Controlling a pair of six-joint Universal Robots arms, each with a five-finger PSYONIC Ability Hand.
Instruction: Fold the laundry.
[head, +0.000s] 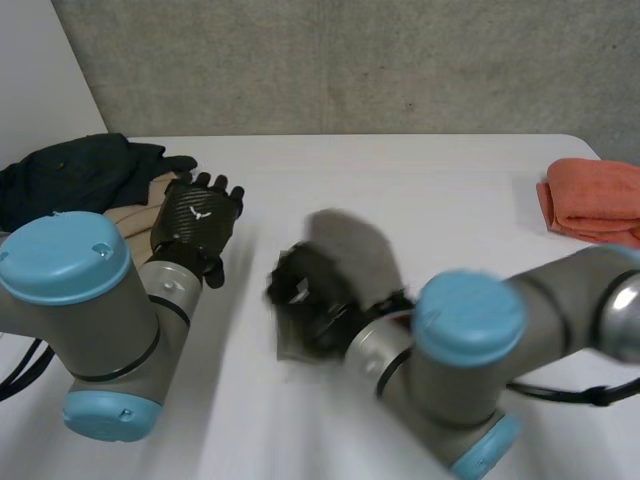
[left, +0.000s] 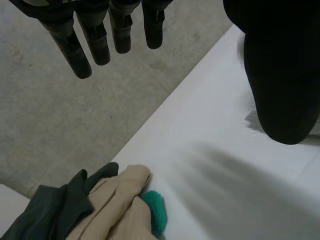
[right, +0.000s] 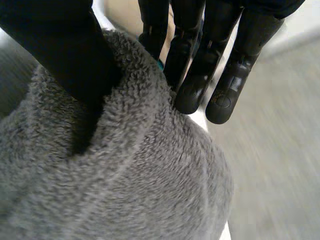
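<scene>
A grey fleecy cloth (head: 352, 248) is lifted off the middle of the white table (head: 430, 185). My right hand (head: 300, 292) is shut on it. In the right wrist view the thumb (right: 65, 50) digs into the grey cloth (right: 140, 185) and the fingers (right: 200, 65) press it from the other side. My left hand (head: 198, 222) hovers open at the table's left, beside the laundry pile, holding nothing. In the left wrist view its fingers (left: 100, 35) stretch out straight, with the grey wall beyond them.
A pile at the far left holds a dark green garment (head: 70, 170) (left: 55, 215), a beige cloth (head: 130, 215) (left: 120, 205) and a teal piece (left: 154, 205). A folded orange towel (head: 595, 200) lies at the right edge. A grey wall stands behind the table.
</scene>
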